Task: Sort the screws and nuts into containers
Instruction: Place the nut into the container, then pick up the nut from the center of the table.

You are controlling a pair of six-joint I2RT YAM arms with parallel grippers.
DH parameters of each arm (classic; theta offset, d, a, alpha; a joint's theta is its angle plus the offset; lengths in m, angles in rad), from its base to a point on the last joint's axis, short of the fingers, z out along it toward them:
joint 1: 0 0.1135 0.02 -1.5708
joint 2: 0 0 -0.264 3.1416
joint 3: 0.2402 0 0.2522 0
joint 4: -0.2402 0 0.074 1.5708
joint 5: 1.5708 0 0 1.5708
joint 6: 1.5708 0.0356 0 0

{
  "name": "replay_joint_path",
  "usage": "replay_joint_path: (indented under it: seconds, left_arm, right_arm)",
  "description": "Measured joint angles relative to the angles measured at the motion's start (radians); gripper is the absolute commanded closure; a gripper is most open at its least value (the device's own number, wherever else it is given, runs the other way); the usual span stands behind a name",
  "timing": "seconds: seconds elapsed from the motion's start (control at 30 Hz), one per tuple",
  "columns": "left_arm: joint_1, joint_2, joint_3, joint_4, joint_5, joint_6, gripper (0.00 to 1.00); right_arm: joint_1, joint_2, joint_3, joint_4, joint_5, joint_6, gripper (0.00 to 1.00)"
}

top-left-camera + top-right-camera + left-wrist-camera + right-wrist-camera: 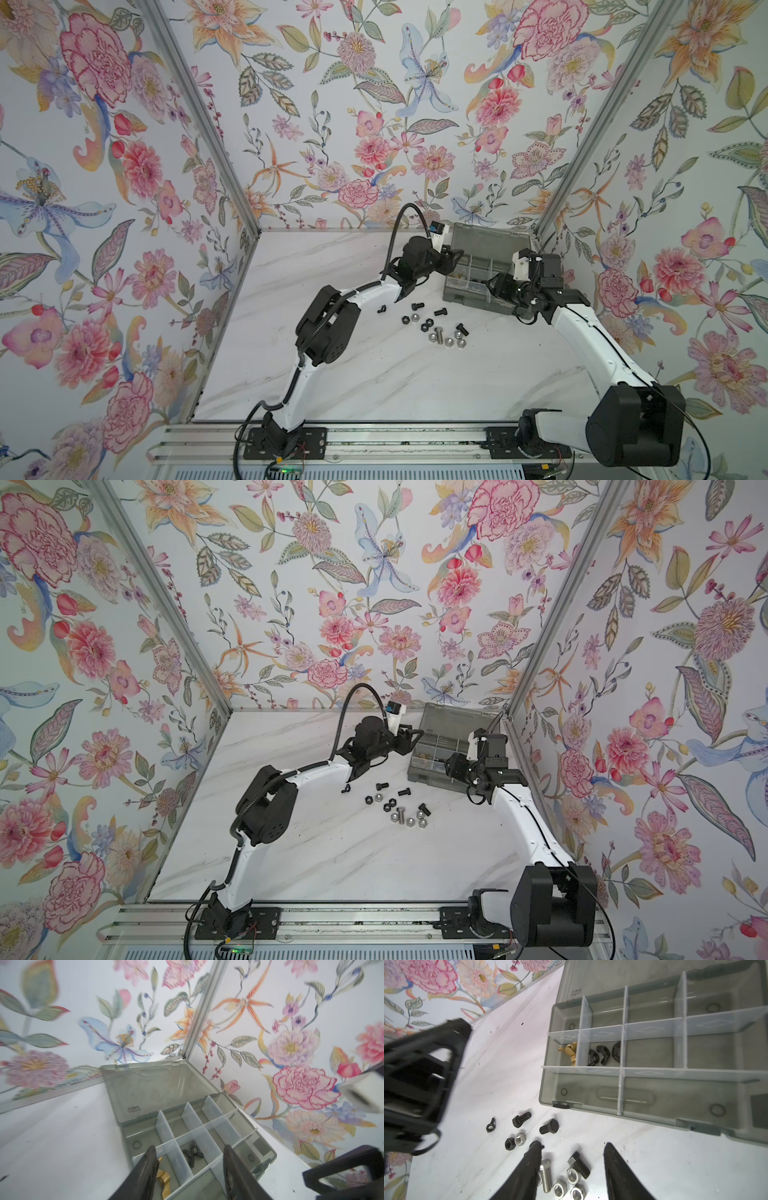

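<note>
Left jaws gape empty beside the containers (189,1115), right jaws gape empty above loose screws (521,1119) and nuts (520,1139) on the desk (500,1076).

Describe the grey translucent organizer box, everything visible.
The grey translucent plastic organizer box rests on the white marble table in the far right corner, hinged lid open towards the back wall. Clear dividers form compartments: one holds brass-coloured wing nuts, its neighbour black wing nuts; the others look empty. The left gripper hangs open beside it.

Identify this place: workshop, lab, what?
Probably a lab robot test cell: left arm and right arm bolted to an aluminium rail, floral wallpaper panels enclosing a marble-look tabletop.
</note>
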Motion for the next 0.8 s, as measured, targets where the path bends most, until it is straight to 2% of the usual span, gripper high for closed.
replay_joint_path:
  seconds: [0.13,0.23,0.27,0.3,0.57,0.8]
  left_arm:
    - [0.122,-0.198,-0.197,-0.014,-0.026,-0.035,0.28]
    - [0.206,-0.295,-0.340,-0.053,-0.046,-0.070,0.22]
    - [0.227,-0.317,-0.381,-0.080,-0.056,-0.079,0.15]
    - [0.243,-0.333,-0.415,-0.107,-0.064,-0.086,0.01]
    - [0.307,-0.422,-0.559,-0.348,-0.133,-0.097,0.01]
    - [0.399,-0.545,-0.682,-0.399,-0.161,-0.116,0.01]
  right_arm:
    - [0.116,0.079,0.092,0.014,0.015,-0.023,0.45]
    - [0.217,0.154,0.162,0.026,0.037,-0.026,0.44]
    - [0.253,0.185,0.186,0.030,0.045,-0.019,0.44]
    - [0.283,0.214,0.208,0.033,0.056,-0.008,0.44]
    - [0.500,0.530,0.434,0.006,0.142,0.171,0.44]
    - [0.605,0.785,0.741,-0.143,0.159,0.289,0.45]
